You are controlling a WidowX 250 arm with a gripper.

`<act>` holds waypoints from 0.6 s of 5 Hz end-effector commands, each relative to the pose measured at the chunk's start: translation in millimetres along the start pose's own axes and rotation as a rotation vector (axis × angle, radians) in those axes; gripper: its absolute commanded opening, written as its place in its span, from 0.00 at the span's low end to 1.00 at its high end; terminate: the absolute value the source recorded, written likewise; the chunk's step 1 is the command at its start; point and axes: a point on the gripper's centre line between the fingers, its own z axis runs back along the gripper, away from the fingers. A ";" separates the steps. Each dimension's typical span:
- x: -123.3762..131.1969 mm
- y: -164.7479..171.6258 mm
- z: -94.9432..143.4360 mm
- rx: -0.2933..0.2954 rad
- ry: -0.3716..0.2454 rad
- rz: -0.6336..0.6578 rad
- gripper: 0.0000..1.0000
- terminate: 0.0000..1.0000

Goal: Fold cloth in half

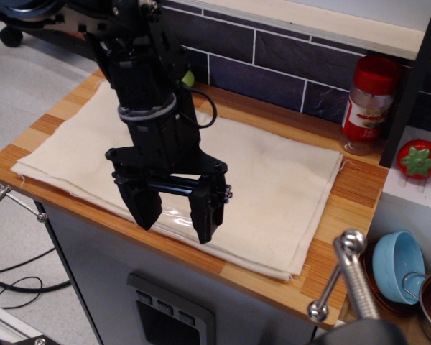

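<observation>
The cream cloth (273, 180) lies spread flat on the wooden counter (352, 194), covering most of it. Its near edge shows a double layer at the front right corner. My black gripper (178, 224) hangs above the near middle part of the cloth, fingers pointing down and spread apart. It holds nothing. Its fingertips are near the cloth's front edge; whether they touch the fabric I cannot tell. The arm hides the cloth's middle left part.
A red-lidded jar (368, 104) stands at the back right of the counter. A red toy strawberry (418, 158) sits on a white surface to the right. A blue bowl (399, 266) and a metal handle (348, 269) are at the lower right. Dark tiled wall behind.
</observation>
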 end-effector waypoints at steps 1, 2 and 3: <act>0.0 0.0 0.0 0.000 0.000 0.000 1.00 0.00; 20.8 -9.2 5.1 -0.012 -0.041 0.017 1.00 0.00; 47.6 -23.5 7.2 -0.030 -0.081 0.044 1.00 0.00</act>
